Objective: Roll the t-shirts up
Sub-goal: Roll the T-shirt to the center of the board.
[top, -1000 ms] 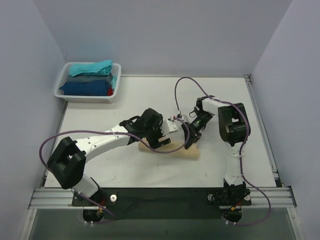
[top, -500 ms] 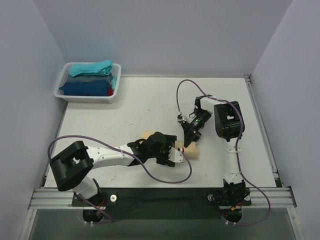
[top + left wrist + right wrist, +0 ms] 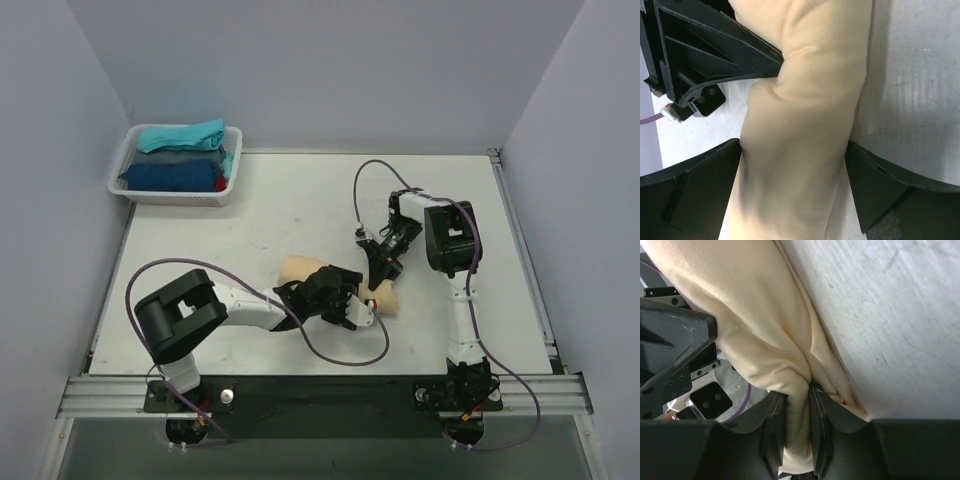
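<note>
The tan t-shirt lies as a short thick roll on the table, just left of centre near the front. My left gripper is over its middle. In the left wrist view the roll fills the gap, and both fingers are at its sides. My right gripper is at the roll's right end. In the right wrist view it is shut on a fold of the tan cloth. Teal, dark blue and red shirts lie bundled in the basket.
The white mesh basket stands at the far left corner of the white table. Purple cables loop from both arms, one lying on the table in front of the roll. Grey walls close in on three sides.
My left arm has swung from the roll's left end to its middle, nearer the front. The roll is about as long as before, its left end now farther back. My right gripper has stayed at the right end.
</note>
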{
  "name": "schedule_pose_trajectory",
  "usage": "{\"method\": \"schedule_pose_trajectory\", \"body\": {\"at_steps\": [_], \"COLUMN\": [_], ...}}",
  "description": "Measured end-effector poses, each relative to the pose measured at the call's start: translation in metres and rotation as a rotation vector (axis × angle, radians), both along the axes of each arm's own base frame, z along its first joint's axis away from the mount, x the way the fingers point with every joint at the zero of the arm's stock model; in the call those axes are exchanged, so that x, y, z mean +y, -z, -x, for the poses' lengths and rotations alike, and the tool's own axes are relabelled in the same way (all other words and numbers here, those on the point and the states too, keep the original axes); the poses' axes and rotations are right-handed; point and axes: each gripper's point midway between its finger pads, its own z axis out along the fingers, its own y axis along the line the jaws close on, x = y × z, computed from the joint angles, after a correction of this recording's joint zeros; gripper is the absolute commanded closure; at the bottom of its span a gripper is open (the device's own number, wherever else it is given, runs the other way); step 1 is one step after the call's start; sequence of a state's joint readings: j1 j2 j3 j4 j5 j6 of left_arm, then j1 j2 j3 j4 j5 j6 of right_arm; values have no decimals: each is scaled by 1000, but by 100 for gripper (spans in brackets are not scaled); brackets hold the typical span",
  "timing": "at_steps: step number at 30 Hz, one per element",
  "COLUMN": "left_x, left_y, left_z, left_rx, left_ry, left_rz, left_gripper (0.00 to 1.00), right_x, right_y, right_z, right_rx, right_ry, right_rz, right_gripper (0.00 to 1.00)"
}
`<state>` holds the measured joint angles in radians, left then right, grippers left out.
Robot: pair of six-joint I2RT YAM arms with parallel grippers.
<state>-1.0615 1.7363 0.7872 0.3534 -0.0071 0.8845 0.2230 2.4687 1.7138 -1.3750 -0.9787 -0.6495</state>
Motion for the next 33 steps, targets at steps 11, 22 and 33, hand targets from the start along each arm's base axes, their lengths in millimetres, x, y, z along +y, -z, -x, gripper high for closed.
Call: {"method": "schedule_pose_trajectory", "body": {"at_steps": [11, 22, 33], "left_x": [-13, -17, 20], "left_y": [5, 14, 1], "left_z": [-16, -39, -91], "left_rx": [-22, 213, 680], "left_ry": [14, 26, -131], "left_rz": [-19, -78, -81], "left_gripper": [26, 48, 71], "right_x": [3, -16, -70], "right_y": [4, -12, -113], "right_z": [-12, -40, -28], "right_rx": [-17, -111, -553], "right_ry": [22, 196, 227], "right_rz": [-45, -162, -145], "right_gripper": [80, 35, 0]}}
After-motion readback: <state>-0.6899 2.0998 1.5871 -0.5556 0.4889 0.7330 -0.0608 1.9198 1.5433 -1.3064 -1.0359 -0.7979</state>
